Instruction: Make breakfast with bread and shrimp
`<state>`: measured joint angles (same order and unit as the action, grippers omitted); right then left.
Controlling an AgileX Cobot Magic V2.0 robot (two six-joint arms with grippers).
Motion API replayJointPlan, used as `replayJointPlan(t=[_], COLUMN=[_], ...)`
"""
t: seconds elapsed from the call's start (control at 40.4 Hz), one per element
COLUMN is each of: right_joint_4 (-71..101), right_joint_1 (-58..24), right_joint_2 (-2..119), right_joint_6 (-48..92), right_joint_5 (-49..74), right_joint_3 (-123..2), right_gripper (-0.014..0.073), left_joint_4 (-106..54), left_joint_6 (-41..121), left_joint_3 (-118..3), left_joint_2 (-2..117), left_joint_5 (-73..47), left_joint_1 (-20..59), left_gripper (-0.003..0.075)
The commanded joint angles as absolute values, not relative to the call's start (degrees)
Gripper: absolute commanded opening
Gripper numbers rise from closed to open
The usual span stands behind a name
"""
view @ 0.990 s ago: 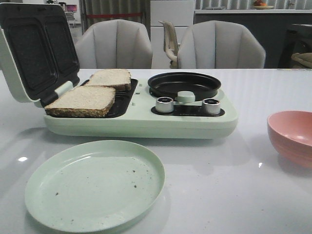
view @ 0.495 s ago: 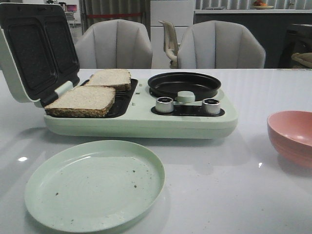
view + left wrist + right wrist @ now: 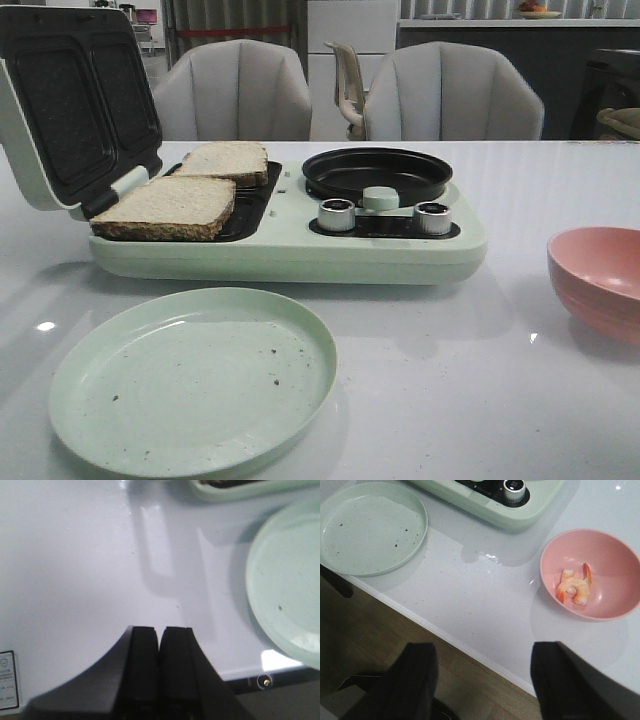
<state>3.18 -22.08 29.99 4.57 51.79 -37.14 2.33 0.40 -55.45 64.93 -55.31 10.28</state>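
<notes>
Currently both slices of bread [image 3: 178,205] lie flat, side by side, in the open sandwich press of a pale green breakfast maker [image 3: 290,255] on the white tabletop [image 3: 450,380]. Nearer slice sits at the front of the dark tray; second slice [image 3: 226,160] behind it, edges close or touching, hard to tell which. Lid [image 3: 70,105] stands tilted back at the left. On the machine's right half: a round black pan [image 3: 378,172], with two silver knobs [image 3: 338,214] just in front of it.

Shrimp [image 3: 574,586]: a few pale orange curled pieces lying together in the pink bowl [image 3: 612,565], which stands on the tabletop to the right of the machine, apart from it. A round pale green plate [image 3: 195,378] with dark crumbs sits in front of the machine, near the table's front edge.

Left pincer [image 3: 160,645]: pressed together, nothing between the fingers, hanging above bare tabletop beside the plate's rim. Right pincer [image 3: 482,675]: spread wide, holding nothing, hanging over the table's near edge, bowl beyond one finger. Neither arm shows in the front view.
</notes>
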Motion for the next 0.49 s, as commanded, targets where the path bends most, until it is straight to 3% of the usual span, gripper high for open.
replayJointPlan(t=[0.0, 0.247, 0.47], right_joint_4=[3.12, 3.12, 3.12], right_joint_1=[-21.74, -21.74, -21.74], right_joint_2=[30.09, 30.09, 30.09], right_joint_6=[4.39, 4.39, 4.39], right_joint_5=[48.46, 48.46, 48.46], right_joint_3=[-38.67, -38.67, -38.67], right_gripper=[0.0516, 0.0516, 0.0516], left_joint_4=[-5.99, -30.97, -38.53], left_joint_6=[6.75, 25.31, 29.29], left_joint_3=[-59.46, -64.48, -73.91], left_joint_2=[67.18, 75.18, 85.86], left_joint_5=[-48.47, -40.73, -39.73], left_joint_1=[0.70, -13.63, -15.60], left_gripper=[0.0102, 0.0102, 0.0101])
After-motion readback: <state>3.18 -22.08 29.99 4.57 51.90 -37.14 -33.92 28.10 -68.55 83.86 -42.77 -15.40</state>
